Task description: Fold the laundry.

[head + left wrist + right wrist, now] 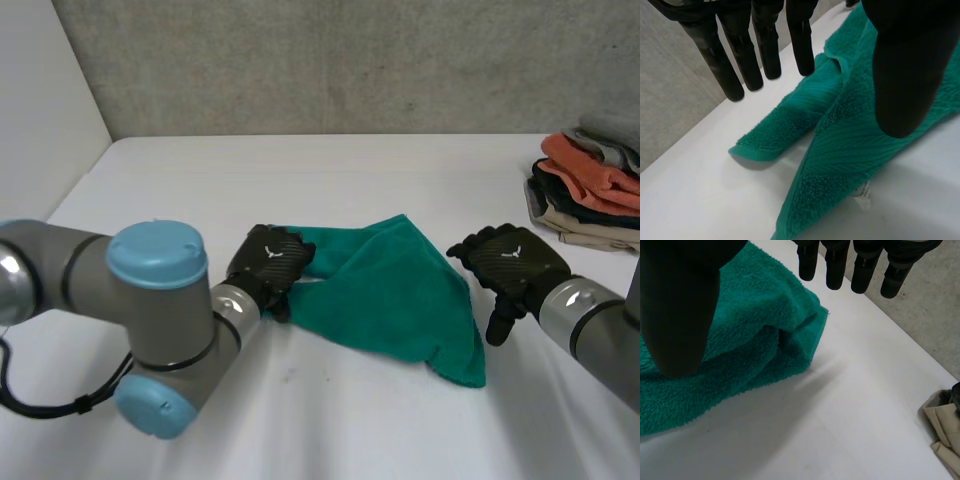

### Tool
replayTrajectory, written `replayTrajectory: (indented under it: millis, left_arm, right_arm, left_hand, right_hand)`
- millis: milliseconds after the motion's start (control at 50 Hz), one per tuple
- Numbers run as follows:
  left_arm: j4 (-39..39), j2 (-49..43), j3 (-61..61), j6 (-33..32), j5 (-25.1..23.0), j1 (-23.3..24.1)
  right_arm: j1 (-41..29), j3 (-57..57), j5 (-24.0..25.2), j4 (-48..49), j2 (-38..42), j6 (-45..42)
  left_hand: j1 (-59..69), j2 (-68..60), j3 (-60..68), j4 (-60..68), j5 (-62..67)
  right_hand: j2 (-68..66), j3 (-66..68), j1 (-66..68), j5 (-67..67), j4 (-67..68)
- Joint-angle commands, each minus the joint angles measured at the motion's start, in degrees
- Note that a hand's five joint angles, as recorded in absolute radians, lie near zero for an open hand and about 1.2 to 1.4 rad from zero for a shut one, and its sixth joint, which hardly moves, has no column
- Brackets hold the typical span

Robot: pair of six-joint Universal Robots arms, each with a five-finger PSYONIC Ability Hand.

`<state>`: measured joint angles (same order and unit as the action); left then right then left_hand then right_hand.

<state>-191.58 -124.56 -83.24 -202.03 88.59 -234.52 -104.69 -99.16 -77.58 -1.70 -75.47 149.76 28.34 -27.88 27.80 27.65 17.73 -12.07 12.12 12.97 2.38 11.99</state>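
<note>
Crumpled green towel (pixel 395 290) in table's (pixel 300 180) middle, btwn 2 hands; left hand (pixel 268 262) at its left corner, nearer; right hand (pixel 510 260) just beside right edge; both fingers straight, empty.

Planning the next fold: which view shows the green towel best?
The head view: the whole green towel lies there rumpled on the table between the left hand and the right hand. The left wrist view gives one end with a white label; the right wrist view gives a bunched corner.
</note>
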Motion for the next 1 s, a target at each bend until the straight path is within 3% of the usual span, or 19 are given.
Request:
replayTrajectory:
  millis: [20,220,260,280,540,640,780,980,1000]
  left_arm:
    - [1.4,-6.0,6.2,0.0,0.1,0.5]
    - [5.4,-8.9,8.4,-0.3,-0.1,1.9]
    - [6.9,-8.7,8.5,-0.6,-0.1,2.0]
    - [7.4,-8.6,8.5,-0.7,0.2,2.0]
    - [8.2,4.6,5.7,-2.0,5.5,1.8]
    - [10.1,12.9,1.8,-2.4,5.5,2.1]
    - [10.4,20.9,-2.1,-6.7,5.8,2.1]
    - [9.8,26.1,-2.7,-13.0,5.8,1.8]
    - [9.8,26.0,-2.6,-13.0,5.8,1.7]
  right_arm:
    - [-0.3,-2.6,0.3,4.2,1.5,3.7]
    - [-0.3,3.0,-0.2,4.2,5.9,4.5]
    - [-0.2,4.8,-0.3,3.4,6.1,5.4]
    - [-0.2,5.3,-0.2,2.8,6.1,5.5]
    - [1.3,19.0,2.7,-12.5,7.2,1.0]
    - [1.2,29.9,10.1,-15.5,15.3,-6.5]
    - [0.1,44.5,17.5,-23.8,28.4,-8.4]
    - [-6.3,47.2,18.0,-24.7,36.4,-8.3]
    - [-6.6,47.3,18.1,-24.7,36.4,-8.2]
  left_hand:
    - [13.5,-13.9,14.0,14.2,14.1]
    - [30.8,-31.3,31.3,31.5,31.4]
    - [48.6,-49.0,49.1,49.3,49.2]
    - [51.6,-52.1,52.2,52.3,52.2]
    - [51.7,-52.1,52.2,52.3,52.3]
    - [51.7,-52.1,52.2,52.3,52.3]
    - [51.7,-52.1,52.2,52.3,52.3]
    - [51.7,-52.1,52.2,52.3,52.3]
    - [51.7,-52.1,52.2,52.3,52.3]
  right_hand:
    - [2.1,-2.1,-3.0,-2.4,-2.0]
    - [2.1,-2.1,-3.0,-2.4,-2.0]
    - [2.1,-2.1,-3.0,-2.4,-2.0]
    - [2.1,-2.1,-3.0,-2.4,-2.0]
    - [2.1,-2.1,-3.0,-2.4,-2.0]
    - [2.1,-2.1,-3.0,-2.4,-2.0]
    - [2.1,-2.1,-3.0,-2.4,-2.0]
    - [2.1,-2.1,-3.0,-2.4,-2.0]
    - [-6.2,6.1,5.3,5.8,6.2]
